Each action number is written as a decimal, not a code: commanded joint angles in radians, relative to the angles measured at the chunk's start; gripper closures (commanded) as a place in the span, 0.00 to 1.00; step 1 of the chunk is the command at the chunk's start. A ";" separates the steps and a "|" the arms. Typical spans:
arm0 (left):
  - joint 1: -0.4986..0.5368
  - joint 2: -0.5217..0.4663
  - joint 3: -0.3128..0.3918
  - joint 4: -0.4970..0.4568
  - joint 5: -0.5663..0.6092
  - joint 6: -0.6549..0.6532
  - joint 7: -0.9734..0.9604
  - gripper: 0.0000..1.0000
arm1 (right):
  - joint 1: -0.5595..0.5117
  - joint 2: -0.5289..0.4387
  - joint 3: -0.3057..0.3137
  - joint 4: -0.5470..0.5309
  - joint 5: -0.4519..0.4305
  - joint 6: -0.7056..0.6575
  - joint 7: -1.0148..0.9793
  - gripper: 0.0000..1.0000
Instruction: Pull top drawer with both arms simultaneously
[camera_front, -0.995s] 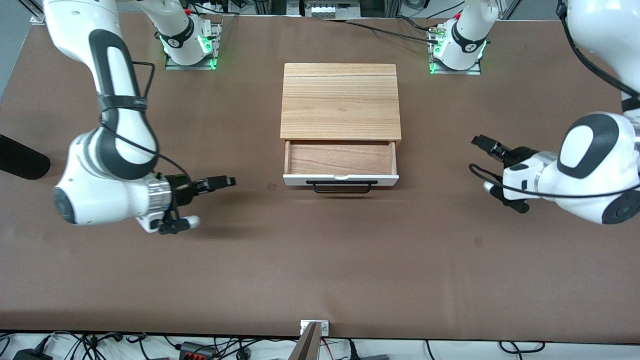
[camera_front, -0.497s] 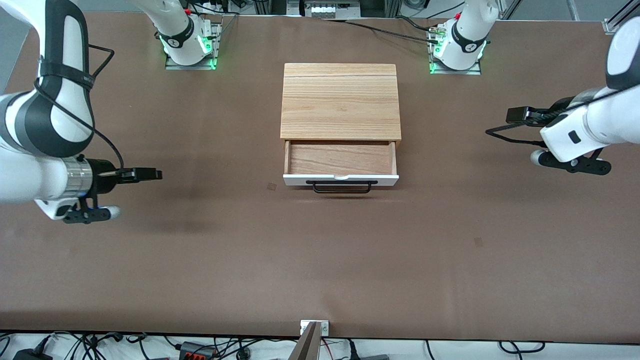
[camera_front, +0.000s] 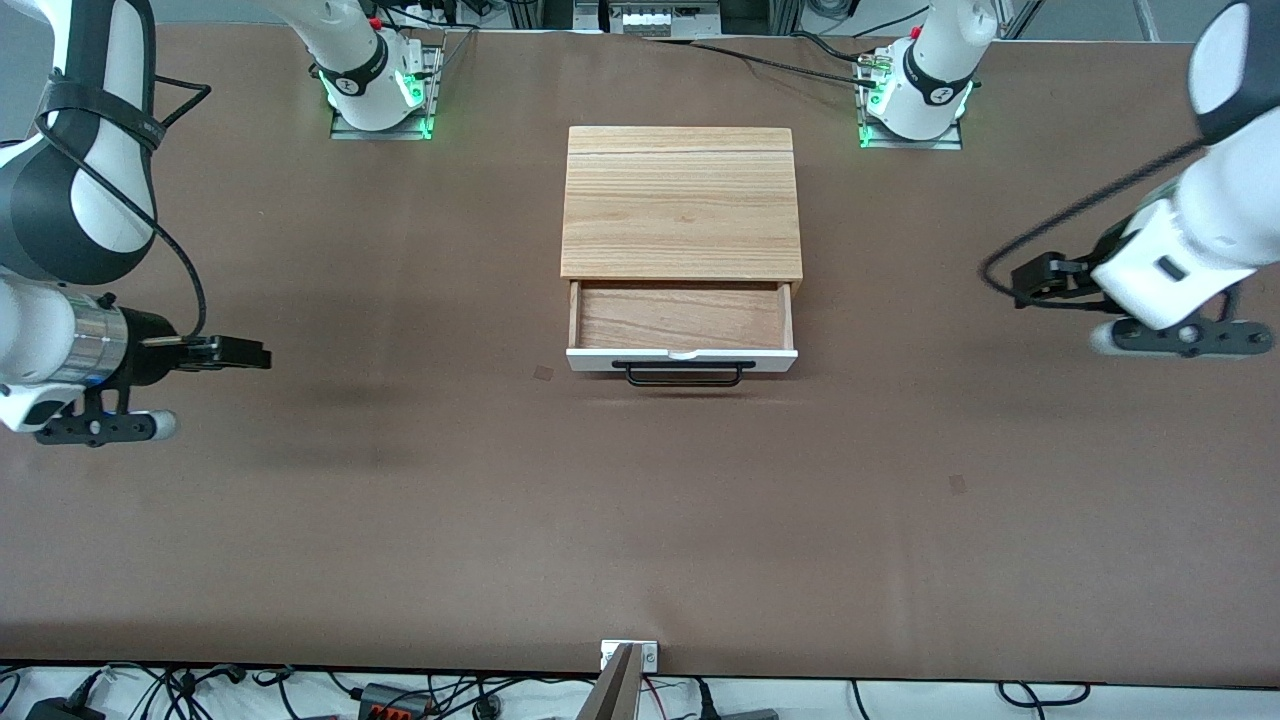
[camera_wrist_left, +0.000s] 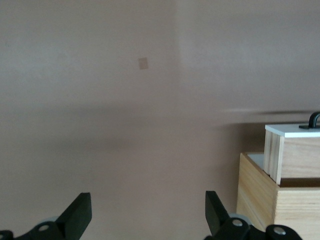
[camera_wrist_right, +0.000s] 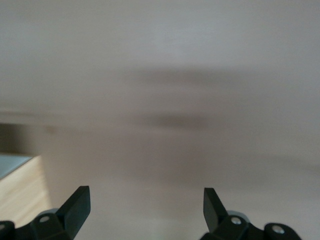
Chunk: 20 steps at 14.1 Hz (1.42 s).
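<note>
The top drawer (camera_front: 680, 318) of the light-wood cabinet (camera_front: 680, 200) stands pulled out, showing its reddish-wood inside, white front and black bar handle (camera_front: 685, 375). My right gripper (camera_front: 248, 353) hangs open over bare table toward the right arm's end, well clear of the cabinet. Over the left arm's end, my left gripper (camera_front: 1028, 279) is also open and holds nothing. The left wrist view shows its open gripper (camera_wrist_left: 147, 200) with the drawer's front (camera_wrist_left: 295, 131) and the cabinet (camera_wrist_left: 270, 200) off at the edge. The right gripper (camera_wrist_right: 145, 192) shows only blurred table between its fingers.
The brown table (camera_front: 640, 520) carries two small tape marks (camera_front: 543, 373) (camera_front: 957, 484). A metal bracket (camera_front: 628, 655) sits at the table's edge nearest the front camera. The arm bases (camera_front: 375, 85) (camera_front: 915, 90) stand along the edge farthest from that camera.
Both arms have swung outward from the cabinet toward their own ends of the table. The drawer has stayed pulled out and both grippers stayed open.
</note>
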 joint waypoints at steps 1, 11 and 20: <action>0.092 -0.181 -0.092 -0.249 -0.002 0.167 -0.020 0.00 | -0.063 -0.060 0.078 -0.002 -0.087 0.023 0.027 0.00; -0.001 -0.284 0.003 -0.371 0.015 0.200 -0.023 0.00 | -0.348 -0.260 0.383 -0.148 -0.232 0.092 0.101 0.00; -0.001 -0.218 0.003 -0.289 0.013 0.103 -0.023 0.00 | -0.350 -0.491 0.380 -0.487 -0.233 0.192 0.094 0.00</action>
